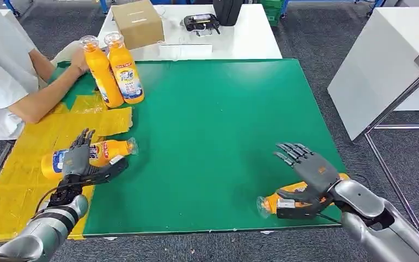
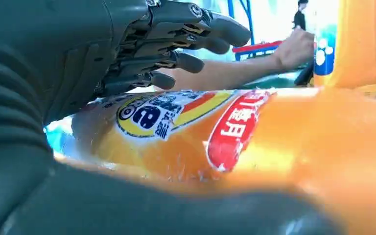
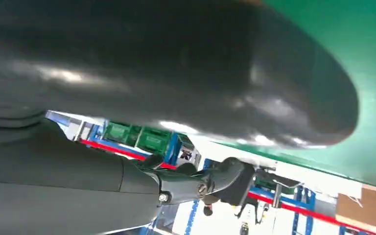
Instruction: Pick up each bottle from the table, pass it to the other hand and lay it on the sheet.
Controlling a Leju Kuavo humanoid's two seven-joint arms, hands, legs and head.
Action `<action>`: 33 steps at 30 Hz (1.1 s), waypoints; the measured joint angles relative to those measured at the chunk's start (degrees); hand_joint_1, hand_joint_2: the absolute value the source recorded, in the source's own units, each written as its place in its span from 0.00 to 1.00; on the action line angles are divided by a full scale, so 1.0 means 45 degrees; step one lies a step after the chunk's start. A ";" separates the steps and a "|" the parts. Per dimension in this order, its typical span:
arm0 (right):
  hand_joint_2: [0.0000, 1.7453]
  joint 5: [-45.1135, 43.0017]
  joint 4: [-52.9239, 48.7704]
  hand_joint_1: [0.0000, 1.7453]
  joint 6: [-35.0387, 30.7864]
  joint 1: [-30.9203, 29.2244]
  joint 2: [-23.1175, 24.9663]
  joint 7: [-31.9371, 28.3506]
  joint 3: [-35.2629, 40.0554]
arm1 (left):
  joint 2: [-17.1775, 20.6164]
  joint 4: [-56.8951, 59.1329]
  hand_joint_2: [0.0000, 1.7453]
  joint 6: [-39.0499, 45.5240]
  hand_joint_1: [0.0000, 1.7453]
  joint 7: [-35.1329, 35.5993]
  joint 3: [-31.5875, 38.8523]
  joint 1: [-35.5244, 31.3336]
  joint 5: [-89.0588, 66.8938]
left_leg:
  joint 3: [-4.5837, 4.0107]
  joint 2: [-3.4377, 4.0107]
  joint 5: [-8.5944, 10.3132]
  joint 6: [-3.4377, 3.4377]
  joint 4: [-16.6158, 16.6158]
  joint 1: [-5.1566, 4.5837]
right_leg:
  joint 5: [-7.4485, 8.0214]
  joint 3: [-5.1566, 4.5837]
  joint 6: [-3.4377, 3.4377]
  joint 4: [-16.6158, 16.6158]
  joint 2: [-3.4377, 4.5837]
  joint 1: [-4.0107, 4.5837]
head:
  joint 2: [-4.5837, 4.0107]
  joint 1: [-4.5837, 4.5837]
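An orange detergent bottle [image 1: 102, 151] lies on its side across the edge of the yellow sheet [image 1: 16, 185], cap toward the green mat [image 1: 213, 120]. My left hand [image 1: 82, 161] hovers over it, fingers straight and spread, thumb along its near side. In the left wrist view the fingers [image 2: 176, 44] stand clear above the bottle [image 2: 254, 137]. A second bottle [image 1: 283, 201] lies at the mat's near right. My right hand [image 1: 308, 174] is over it, fingers raised and apart, thumb in front. Two more bottles [image 1: 102, 73] [image 1: 126, 70] stand upright at the far left, a person's hand [image 1: 79, 59] on one.
A person in white [image 1: 5, 76] sits at the left, forearm on the sheet. Beyond the mat, a white table [image 1: 251, 38] carries a cardboard box [image 1: 138, 23] and a black device [image 1: 201, 23]. Another white table [image 1: 382, 71] stands to the right.
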 measured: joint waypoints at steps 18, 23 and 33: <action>0.00 -0.0791 -0.1758 0.00 0.0384 0.4044 -0.1180 -0.0005 -0.2862 | -0.0734 -0.3208 0.00 -0.1434 0.00 -0.4784 0.3361 0.1875 0.5907 | 0.0021 -0.0009 -0.0052 0.0013 0.0001 -0.0006 | -0.0037 0.0019 0.0028 0.0002 -0.0003 -0.0009 | 0.0000 0.0000; 0.00 -0.0092 -0.1651 0.00 0.0685 0.4516 -0.0898 0.0496 -0.3181 | -0.1501 -0.5539 0.00 -0.2065 0.00 -0.4667 0.3220 0.3176 0.6393 | 0.0017 -0.0012 -0.0047 0.0017 0.0002 -0.0005 | -0.0042 0.0001 0.0026 -0.0001 -0.0003 -0.0010 | 0.0000 0.0000; 0.00 -0.0541 -0.1088 0.00 0.0040 0.5506 -0.0801 0.1728 -0.2885 | -0.2064 -0.8634 0.00 -0.2680 0.00 -0.4949 0.2356 0.4808 0.8407 | -0.0016 -0.0010 -0.0058 0.0026 0.0004 -0.0009 | -0.0043 -0.0020 0.0032 0.0000 -0.0001 -0.0010 | 0.0000 0.0005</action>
